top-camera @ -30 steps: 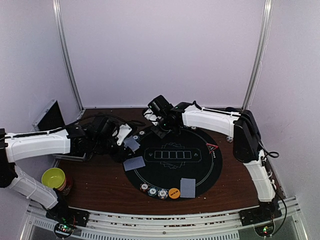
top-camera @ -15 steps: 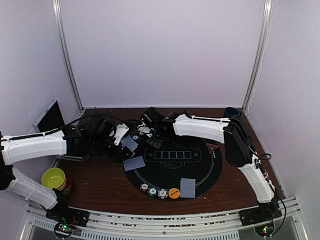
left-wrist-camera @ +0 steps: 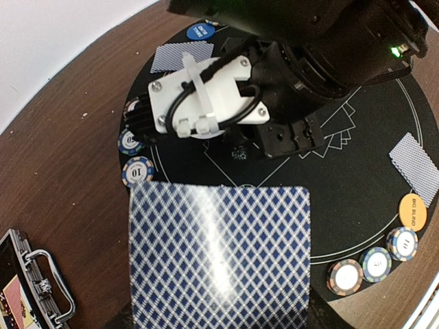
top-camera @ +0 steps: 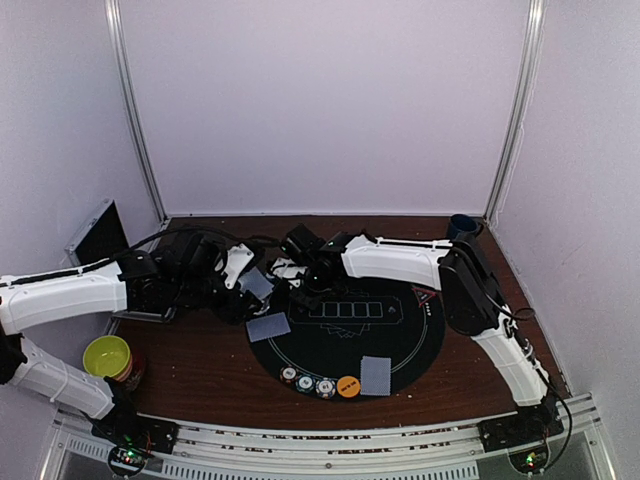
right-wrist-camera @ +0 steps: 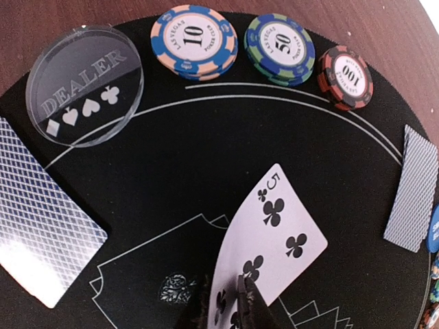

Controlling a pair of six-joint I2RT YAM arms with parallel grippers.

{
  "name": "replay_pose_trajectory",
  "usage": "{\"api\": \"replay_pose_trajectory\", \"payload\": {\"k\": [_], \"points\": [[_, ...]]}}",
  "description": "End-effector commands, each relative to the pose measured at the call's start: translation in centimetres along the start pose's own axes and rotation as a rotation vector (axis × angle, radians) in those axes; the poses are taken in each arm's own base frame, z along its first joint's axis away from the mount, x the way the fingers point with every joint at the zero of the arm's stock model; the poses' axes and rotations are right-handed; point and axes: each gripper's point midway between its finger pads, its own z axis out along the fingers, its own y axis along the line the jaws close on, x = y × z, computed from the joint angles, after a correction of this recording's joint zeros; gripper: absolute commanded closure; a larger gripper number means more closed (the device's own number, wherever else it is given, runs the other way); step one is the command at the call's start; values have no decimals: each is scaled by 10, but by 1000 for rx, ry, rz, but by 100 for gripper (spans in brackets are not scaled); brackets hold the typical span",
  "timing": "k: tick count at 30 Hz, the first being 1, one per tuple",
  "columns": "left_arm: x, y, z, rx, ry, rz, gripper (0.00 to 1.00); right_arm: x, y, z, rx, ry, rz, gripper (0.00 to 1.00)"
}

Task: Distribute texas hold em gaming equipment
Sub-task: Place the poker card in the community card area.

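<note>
Right claw [right-wrist-camera: 230, 305]: jaws narrow, tips on the near edge of the five of clubs [right-wrist-camera: 271, 247]. The card lies face up on the mat [top-camera: 330, 345], just beside the first of the printed card outlines in the middle. Cannot tell from the wrist view whether the tips pinch it or only rest on it.

Left claw [top-camera: 248, 292]: closed on the deck [left-wrist-camera: 219, 253], held back-up and level above the mat's left edge, just beside the right claw.

Done, as laid out now:
- Dealer button [right-wrist-camera: 86, 82] at the mat rim, with dealer-side chips [right-wrist-camera: 280, 48] in a row beside it and card A [right-wrist-camera: 41, 226] back-up near it.
- Orange button [left-wrist-camera: 413, 210] at the near rim, with orange-side chips [left-wrist-camera: 376, 264] next to it and card B [left-wrist-camera: 415, 157] back-up close by.
- Blue button [left-wrist-camera: 200, 31] with card C [left-wrist-camera: 182, 58] back-up beside it.
- Triangle [top-camera: 424, 296] on the mat's right side.

Left, by my reading: let go of the five, then fill the other middle outlines from the deck. Each seat shows one back-up card, so second cards probably remain too. Roughly midway.
</note>
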Motion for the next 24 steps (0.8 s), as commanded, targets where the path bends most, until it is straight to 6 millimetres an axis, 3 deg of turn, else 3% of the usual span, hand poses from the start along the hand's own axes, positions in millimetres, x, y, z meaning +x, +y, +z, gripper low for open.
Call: {"api": "replay_pose_trajectory", "payload": {"k": [1,16,24], "points": [[-13,5,-7,-15,-64,-18,40,3,15,7,-52,21,-1,83],[-14,6,-8,-20,-68,-14,40,-6,29,-4,-144,0,13,63],[-14,5,-8,-16,-71,-14,41,-13,24,-10,-126,-18,26,53]]}}
